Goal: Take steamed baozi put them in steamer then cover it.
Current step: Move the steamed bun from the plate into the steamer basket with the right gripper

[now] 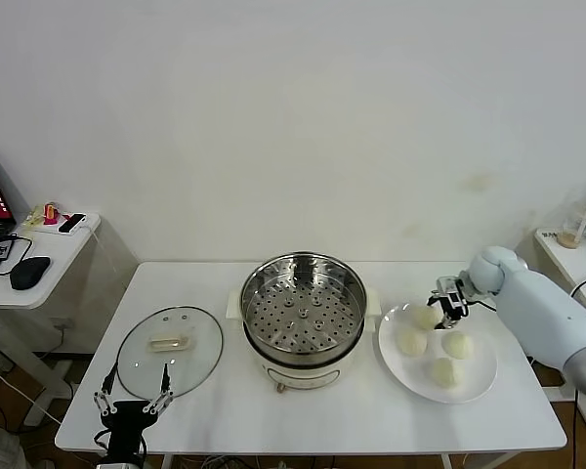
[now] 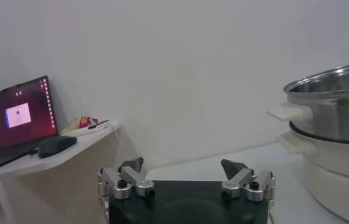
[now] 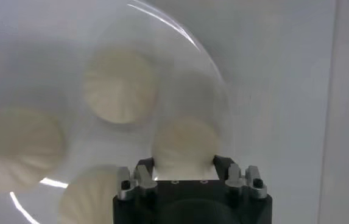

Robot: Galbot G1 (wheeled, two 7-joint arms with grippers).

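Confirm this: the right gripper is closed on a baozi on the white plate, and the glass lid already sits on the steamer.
Wrong about the lid. The head view shows the glass lid lying flat on the table to the left of the steamer, whose perforated tray is uncovered. The rest holds: the right gripper is closed on a baozi on the white plate.

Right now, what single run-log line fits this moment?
right gripper: shut on baozi, on plate | left gripper: open, idle by cover | steamer: uncovered

I see the round shiny steel steamer [image 2: 335, 115] cut off at three o'clock; the soft white buns [image 3: 118, 85] look blurry.
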